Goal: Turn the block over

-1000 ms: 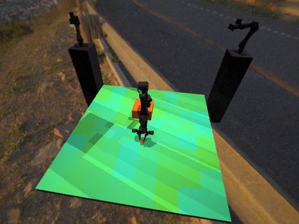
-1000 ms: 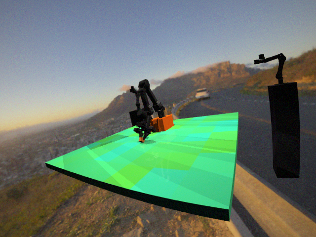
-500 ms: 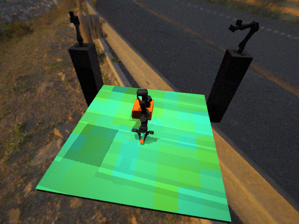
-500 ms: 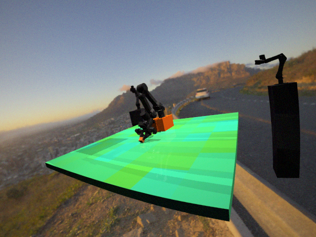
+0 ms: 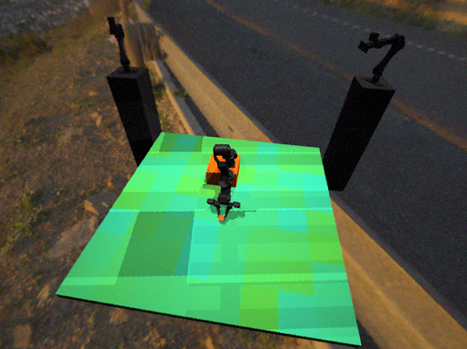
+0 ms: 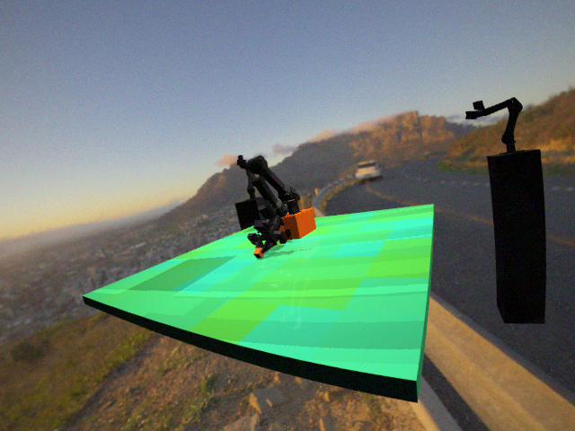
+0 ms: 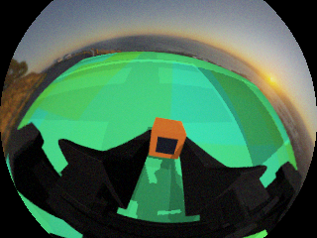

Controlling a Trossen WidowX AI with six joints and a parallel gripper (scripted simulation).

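Observation:
The small orange block (image 5: pixel 221 217) (image 6: pixel 258 253) (image 7: pixel 167 128) is between the fingertips of my gripper (image 5: pixel 221 216) (image 6: pixel 259 250) (image 7: pixel 166 137), which is shut on it. The block's dark square mark (image 7: pixel 166 145) shows in the wrist view, on the side facing back toward the camera and palm. The fingers slant forward and down, and the block is tilted with them. It is low over the green patchwork table (image 5: pixel 161 292) (image 6: pixel 371 352); whether its lower edge touches the table, I cannot tell.
My arm stands on a larger orange base box (image 5: pixel 213 170) (image 6: pixel 304 224) behind the gripper. Two black pillars (image 5: pixel 135 109) (image 5: pixel 348 133) carrying other arms stand beyond the table's edges; the right one also shows in the exterior view (image 6: pixel 519 232).

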